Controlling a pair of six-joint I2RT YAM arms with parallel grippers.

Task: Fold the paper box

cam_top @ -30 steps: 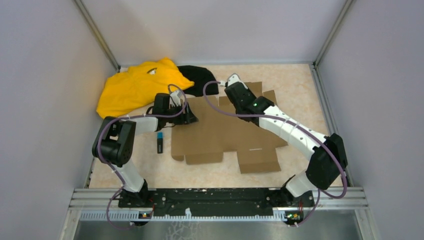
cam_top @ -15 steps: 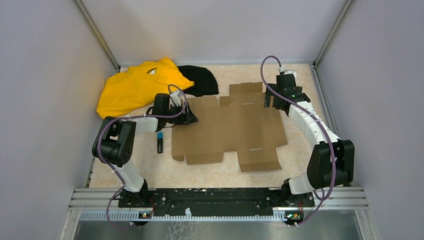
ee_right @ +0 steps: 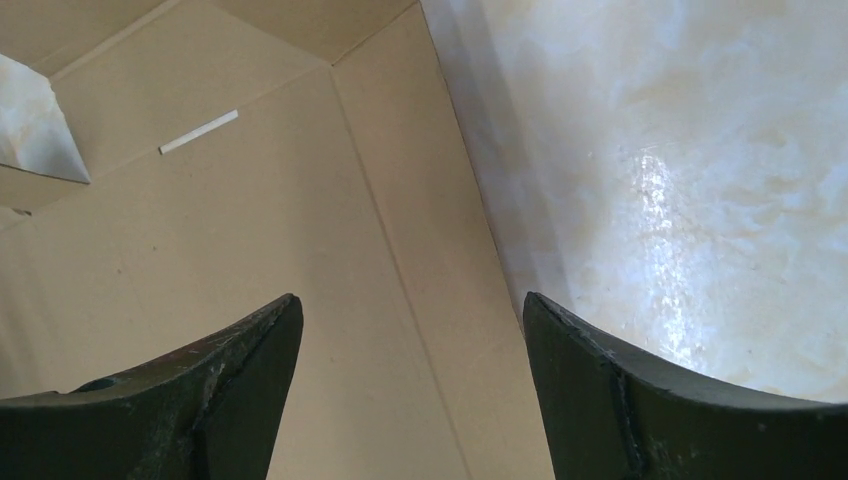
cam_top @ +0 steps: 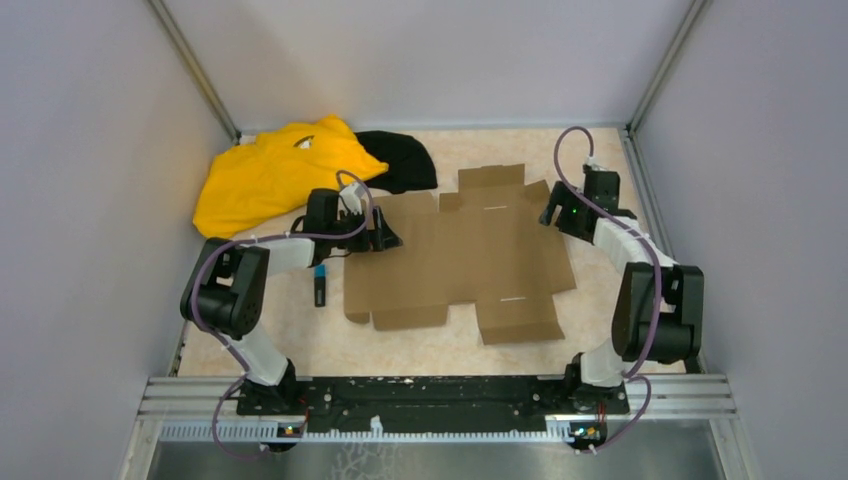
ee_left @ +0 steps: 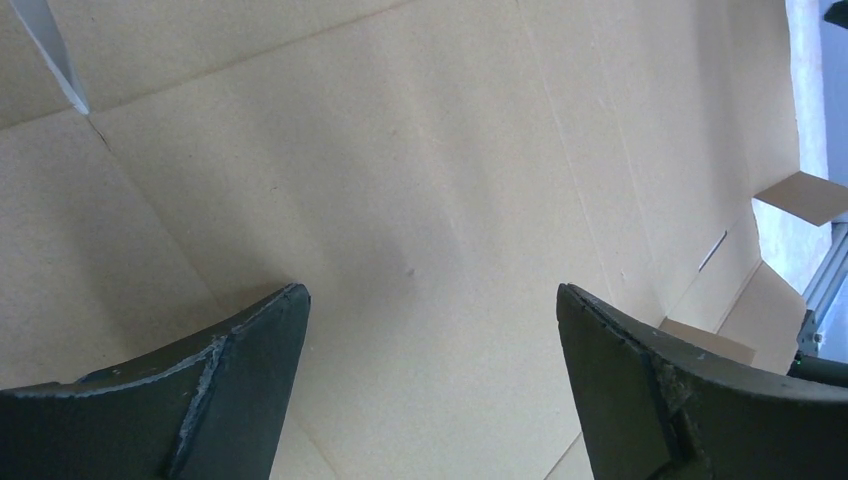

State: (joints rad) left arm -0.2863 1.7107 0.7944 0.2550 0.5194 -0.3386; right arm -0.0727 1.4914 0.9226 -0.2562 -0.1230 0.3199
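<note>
Top external view: the paper box (cam_top: 460, 255) lies as a flat cut sheet on the table (cam_top: 300, 330), its flaps not yet raised. Both arms sit low at opposite edges of it, probably so they can lift the side panels. The left gripper (cam_top: 385, 238) stands wide open with nothing in it, and the sheet spreads directly beneath and ahead of it. The right gripper (cam_top: 550, 212) is open too and empty, straddling the sheet's right edge: cardboard lies below one finger and bare table below the other.
</note>
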